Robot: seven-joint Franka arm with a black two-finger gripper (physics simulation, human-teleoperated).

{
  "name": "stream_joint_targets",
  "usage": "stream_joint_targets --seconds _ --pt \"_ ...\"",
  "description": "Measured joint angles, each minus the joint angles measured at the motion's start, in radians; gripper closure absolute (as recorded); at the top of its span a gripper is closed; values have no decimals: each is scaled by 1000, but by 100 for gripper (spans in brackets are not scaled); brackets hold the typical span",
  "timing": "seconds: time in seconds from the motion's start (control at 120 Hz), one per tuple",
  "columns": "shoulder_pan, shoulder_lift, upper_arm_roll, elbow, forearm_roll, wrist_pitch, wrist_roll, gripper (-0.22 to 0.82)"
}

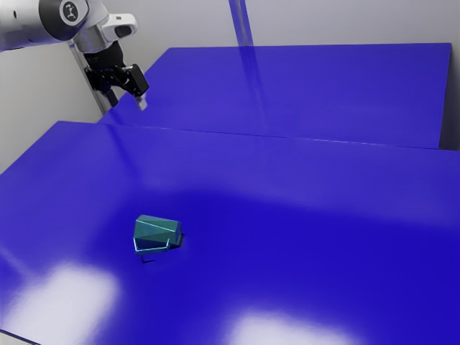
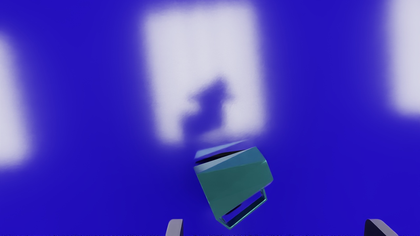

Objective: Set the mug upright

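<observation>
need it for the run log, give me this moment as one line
task: set mug upright | mug: on its side on table | gripper: open, above table, not holding mug

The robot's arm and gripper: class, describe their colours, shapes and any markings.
The arm is white with rounded casings, and a black disc on it bears a pale emblem. The black, angular gripper has two fingers with pale grey at the tips.
</observation>
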Motion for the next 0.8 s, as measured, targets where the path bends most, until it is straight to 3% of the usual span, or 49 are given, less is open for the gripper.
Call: stream_joint_targets --seconds 0.383,0.492,0.65,0.8 --pt "-4 -30 6 -52 -8 -6 -5 0" --pt "-82 -91 113 -176 -132 3 3 0" --pt "-154 -102 247 -305 -322 10 51 0" --pt "-107 -152 297 -442 -409 34 107 0"
